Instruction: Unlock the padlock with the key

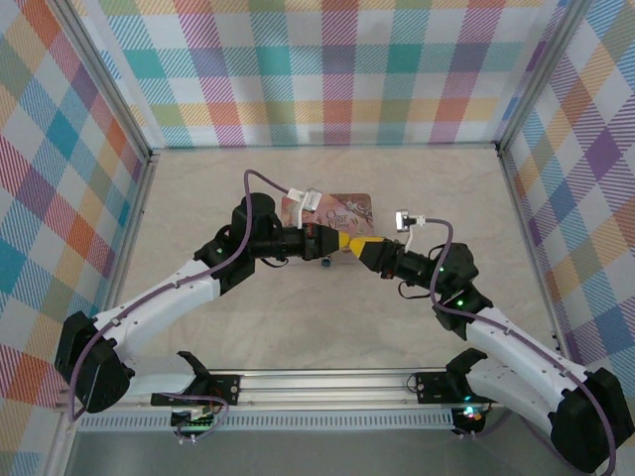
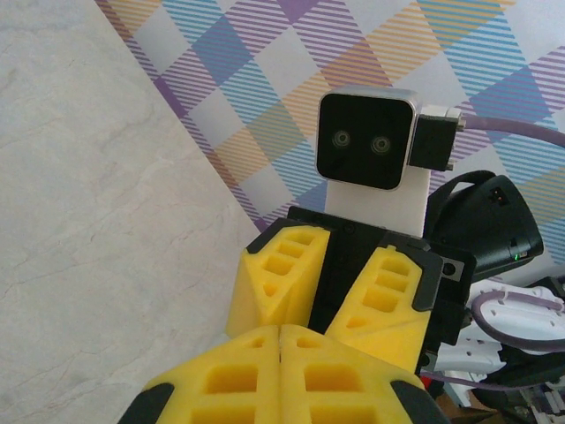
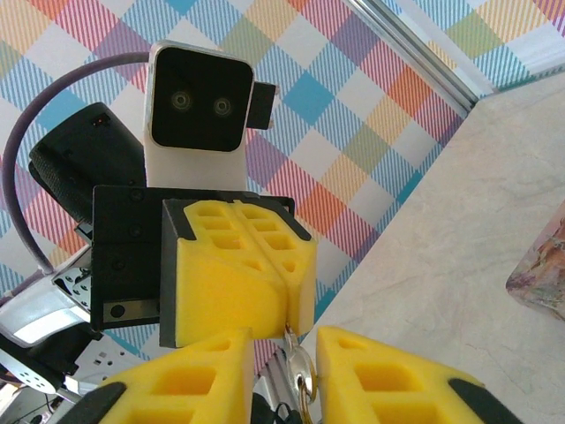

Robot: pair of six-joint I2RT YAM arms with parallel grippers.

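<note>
Left gripper (image 3: 287, 316), yellow ribbed foam fingers on a black mount, reaches in from 8 o'clock in the top view and meets the right gripper (image 3: 284, 382) coming from 4 o'clock, tip to tip over the middle of the beige marbled table (image 1: 248, 317). Left fingers are pressed together with no gap at the seam, pinching the key (image 3: 292, 343), a tiny thin dark-grey metal sliver that pokes out of their tips towards 6 o'clock in the right wrist view. Small metal rings (image 3: 303, 382), one silver and one brassy, hang off the key just below. Right fingers are spread apart, one on each side of the key and rings, no contact visible. A silver bit sits at the bottom edge at 7 o'clock of the rings; can't tell whether it is the padlock. In the left wrist view the left fingertips are flush together at the bottom, and the right fingers open in a V behind them. Pink flat picture tin (image 1: 347, 208) lies on the table at 12 o'clock of the meeting point, just beside the grippers. Pastel plaid walls (image 1: 327, 69) enclose the table.
</note>
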